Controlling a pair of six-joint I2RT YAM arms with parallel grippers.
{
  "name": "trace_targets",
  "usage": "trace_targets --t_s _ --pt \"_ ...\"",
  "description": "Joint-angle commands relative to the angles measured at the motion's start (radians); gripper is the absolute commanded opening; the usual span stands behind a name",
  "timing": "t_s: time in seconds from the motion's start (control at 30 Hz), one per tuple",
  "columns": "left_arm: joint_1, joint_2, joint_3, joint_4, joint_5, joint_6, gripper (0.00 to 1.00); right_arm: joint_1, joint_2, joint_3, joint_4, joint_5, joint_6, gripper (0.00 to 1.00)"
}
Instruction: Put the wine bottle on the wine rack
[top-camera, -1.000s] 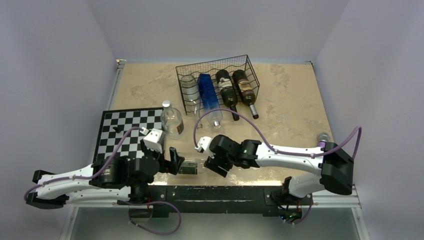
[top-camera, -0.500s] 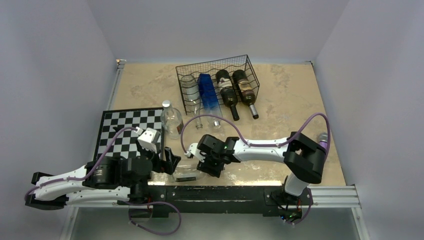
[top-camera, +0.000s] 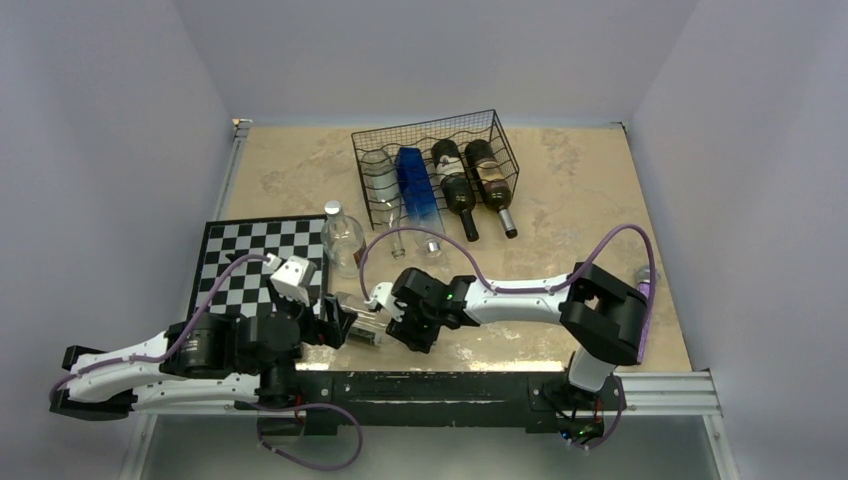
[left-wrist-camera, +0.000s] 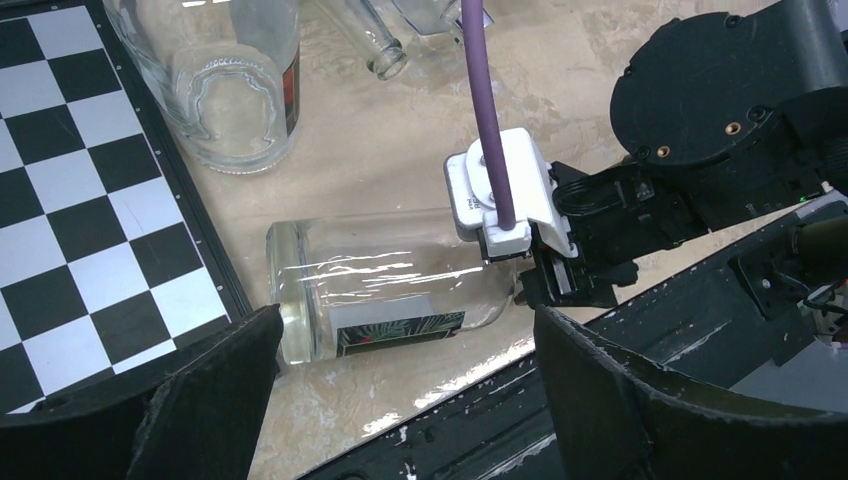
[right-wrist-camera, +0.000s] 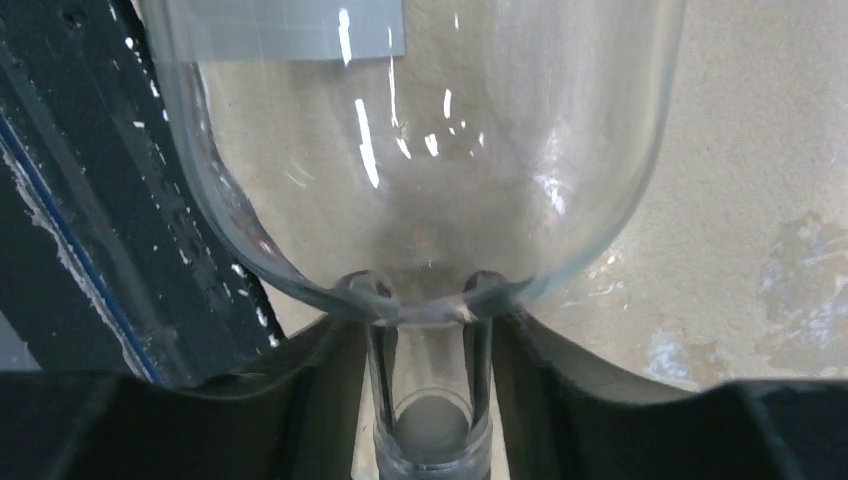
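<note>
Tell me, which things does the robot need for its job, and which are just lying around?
For the job: wine bottle lying on its side, right tool open around its neck, wine rack.
Just lying about: chessboard, standing clear bottle, four bottles already in the rack.

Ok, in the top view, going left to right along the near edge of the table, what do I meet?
Left gripper, open → clear wine bottle lying on its side → right gripper, open around its neck.
</note>
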Motion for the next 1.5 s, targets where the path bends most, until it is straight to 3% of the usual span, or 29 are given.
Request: trace_targets --t_s 0.0,0.17,0.33,0.4,0.47,0.53,0.77,1.47 --pt "0.005 -0.005 0.045 -0.003 -0.025 0.021 0.99 -0.004 -0.012 -0.048 0.161 0.026 0.035 0.55" --pt "0.005 -0.004 0.050 -0.006 -0.026 0.023 0.99 -0.003 -0.005 -0.079 0.248 0.069 0.035 0.57" --pt "0.006 0.003 0.058 -0.013 -0.027 0.028 0.99 -0.003 0.010 -0.100 0.303 0.101 0.069 0.47" --pt "0.004 0.001 0.061 -0.018 -0.027 0.028 0.99 -0.002 0.014 -0.113 0.324 0.116 0.075 0.40" --pt "0.004 -0.001 0.061 -0.019 -0.026 0.028 0.99 -0.002 0.013 -0.127 0.339 0.132 0.083 0.26" --pt "0.006 -0.003 0.062 -0.018 -0.029 0.031 0.99 -0.002 0.015 -0.130 0.339 0.153 0.102 0.01" --pt "0.005 -0.003 0.068 -0.019 -0.031 0.040 0.99 0.019 -0.047 -0.136 0.325 0.203 0.125 0.00" --pt "0.006 -0.023 0.064 -0.024 -0.034 0.044 0.99 0.095 -0.525 -0.246 0.164 0.191 0.405 0.00"
